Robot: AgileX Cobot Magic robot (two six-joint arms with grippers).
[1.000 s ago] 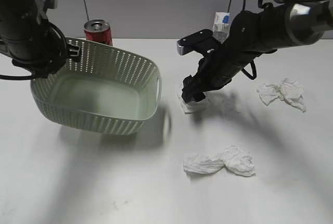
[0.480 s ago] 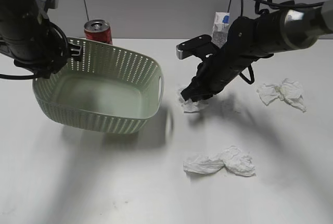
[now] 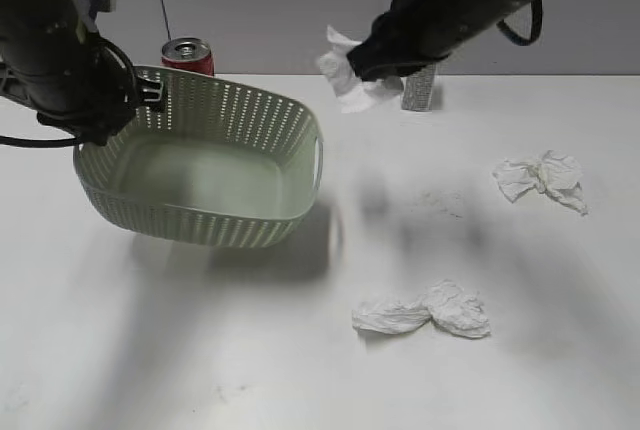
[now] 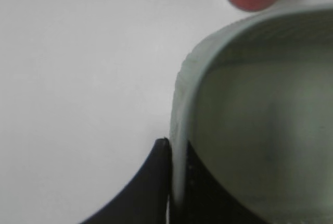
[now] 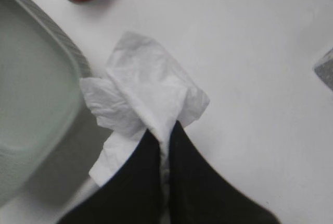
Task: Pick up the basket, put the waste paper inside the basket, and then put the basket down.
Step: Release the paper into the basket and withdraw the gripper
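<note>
Nearest the camera, two crumpled white tissue wads (image 3: 424, 312) (image 3: 543, 178) lay untouched on the white table (image 3: 200, 350), so the paper-loading step was only begun. Farther back, the left gripper (image 4: 174, 182) was clamped on the rim of the pale green slotted plastic basket (image 3: 210, 175), held tilted off the table. Beyond it, the right gripper (image 5: 164, 156) pinched the third tissue piece (image 5: 145, 99) aloft, just beside the basket's rim; next it likely needed carrying over the opening and releasing.

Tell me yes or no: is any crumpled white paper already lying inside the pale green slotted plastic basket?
No. The pale green slotted plastic basket shows a bare floor, and the right gripper holds one crumpled white tissue piece outside its rim.
</note>
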